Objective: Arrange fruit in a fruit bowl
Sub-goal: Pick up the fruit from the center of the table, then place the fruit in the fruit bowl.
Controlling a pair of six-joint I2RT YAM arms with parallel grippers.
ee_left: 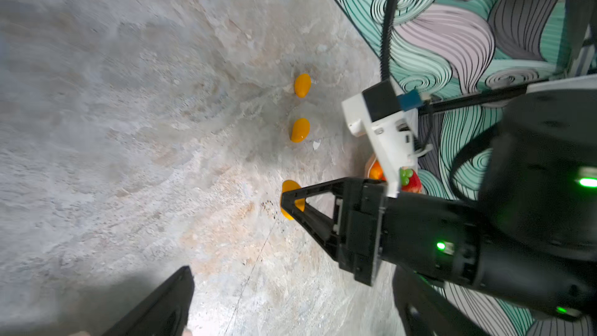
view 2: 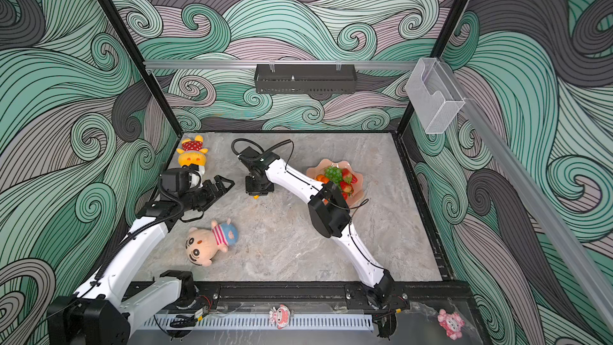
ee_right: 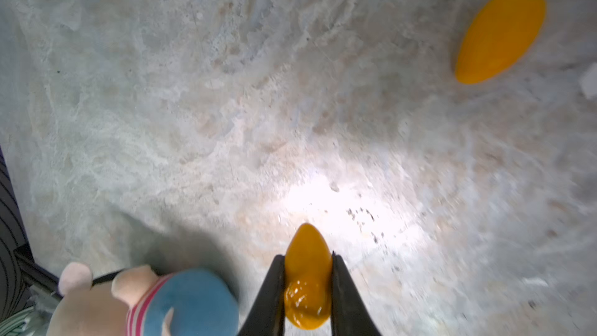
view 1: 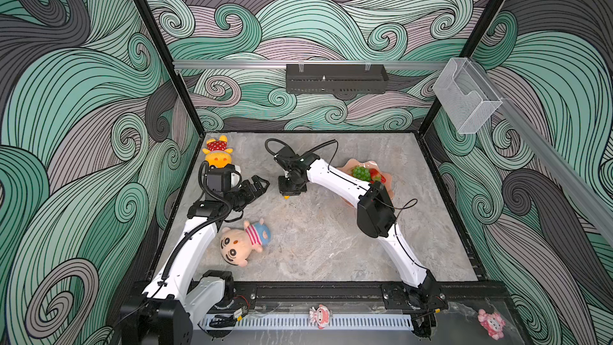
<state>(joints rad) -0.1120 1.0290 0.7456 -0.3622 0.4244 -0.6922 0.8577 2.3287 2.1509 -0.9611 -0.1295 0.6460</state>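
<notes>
Reaching to mid-table: right arm stretched out, wrist pointing straight down, right gripper pinched on a small oval yellow-orange kumquat low over the grey marbled tabletop. Second kumquat and third kumquat lie loose nearby. Left gripper open, hovering at the left side. Scalloped peach-pink bowl sits right-rear, with the right forearm crossing it. Striped plush doll lies front-left, apart.
</notes>
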